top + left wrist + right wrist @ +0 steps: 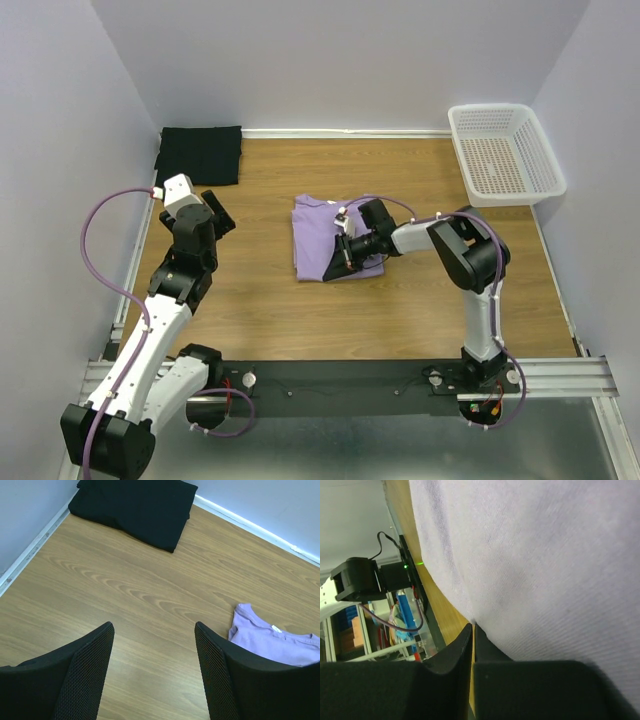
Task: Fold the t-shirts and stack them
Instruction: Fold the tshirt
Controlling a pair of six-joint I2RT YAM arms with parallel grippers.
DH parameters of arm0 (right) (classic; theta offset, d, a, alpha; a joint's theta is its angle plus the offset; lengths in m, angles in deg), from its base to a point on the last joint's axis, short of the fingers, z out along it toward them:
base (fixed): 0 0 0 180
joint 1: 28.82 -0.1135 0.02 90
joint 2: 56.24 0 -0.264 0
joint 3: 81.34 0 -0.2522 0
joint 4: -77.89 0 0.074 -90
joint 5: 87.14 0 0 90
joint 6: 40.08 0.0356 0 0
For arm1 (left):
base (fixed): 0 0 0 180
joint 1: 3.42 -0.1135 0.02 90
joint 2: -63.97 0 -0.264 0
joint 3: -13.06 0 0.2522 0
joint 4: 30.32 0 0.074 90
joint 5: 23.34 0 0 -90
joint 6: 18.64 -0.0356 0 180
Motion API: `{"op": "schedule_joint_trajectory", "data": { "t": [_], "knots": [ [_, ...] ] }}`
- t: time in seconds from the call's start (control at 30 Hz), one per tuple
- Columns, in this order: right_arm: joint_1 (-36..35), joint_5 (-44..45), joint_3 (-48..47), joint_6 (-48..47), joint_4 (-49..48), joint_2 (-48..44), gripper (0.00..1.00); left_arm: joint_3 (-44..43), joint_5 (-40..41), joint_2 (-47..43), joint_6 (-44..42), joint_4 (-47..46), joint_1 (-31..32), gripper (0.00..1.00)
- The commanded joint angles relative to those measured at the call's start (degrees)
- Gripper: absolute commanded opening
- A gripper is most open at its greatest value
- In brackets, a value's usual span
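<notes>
The lavender shirt and black shirt lie on table — outside basket.

Worktop layout
The corner t-shirt lies at the far left; the middle t-shirt lies at the centre, the right pincer on its right side; the basket sits far right; the left pincer hangs left of the middle t-shirt.

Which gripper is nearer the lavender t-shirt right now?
Right. The right gripper is on the lavender t-shirt, shut on its fabric. The left gripper hangs open over the table to the shirt's left, apart from it.
</notes>
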Motion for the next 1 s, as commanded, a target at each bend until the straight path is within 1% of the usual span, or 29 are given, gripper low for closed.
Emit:
{"op": "schedule_joint_trajectory", "data": {
  "t": [0.0, 0.07, 0.13, 0.23, 0.27, 0.4, 0.53, 0.63, 0.77, 0.87, 0.97],
  "knots": [
    [-0.5, 2.6, 0.7, -1.2, -0.4, 3.3, 0.12, 1.0, 0.4, -0.4, -0.3, -1.9, -0.5, 0.74],
    [-0.6, 3.2, 0.3, -1.0, -0.1, 1.9, 0.12, 1.0, 0.2, -0.2, -0.3, -1.8, -0.5, 0.74],
    [-0.7, 3.9, -0.1, -0.2, 0.0, -1.5, 0.12, 1.0, 0.1, 0.0, -0.3, -1.9, -0.5, 0.74],
    [-1.5, 3.6, -2.7, 1.1, 0.5, -4.2, 0.12, 1.0, -0.4, 0.2, -0.4, -2.1, -0.5, 0.74],
    [-2.5, 3.5, -5.0, 1.4, 0.7, -4.3, 0.12, 1.0, -0.6, 0.4, -0.5, -2.3, -0.5, 0.74],
    [-5.6, 3.0, -11.2, 2.9, 0.6, -1.2, 0.12, 1.0, -1.0, 1.0, -0.5, -2.2, -0.6, 0.74],
    [-8.1, 3.1, -16.2, 3.8, 0.5, 5.3, 0.12, 1.0, -1.0, 1.1, -0.5, -2.3, -0.7, 0.74],
    [-8.4, 4.7, -17.8, 3.7, 0.5, 10.3, 0.11, 1.0, -1.0, 1.3, -0.6, -2.3, -0.8, 0.74],
    [-8.3, 5.2, -19.5, 3.1, 0.7, 13.6, 0.11, 1.1, -1.5, 1.4, -0.7, -2.6, -0.8, 0.74],
    [-8.3, 4.5, -21.0, 3.3, 0.6, 13.9, 0.11, 1.0, -2.4, 1.7, -0.9, -2.8, -0.8, 0.74],
    [-8.2, 4.3, -21.8, 3.3, 0.8, 11.0, 0.11, 1.2, -4.8, 2.1, -1.4, -3.7, -0.9, 0.74]
  ]
}}
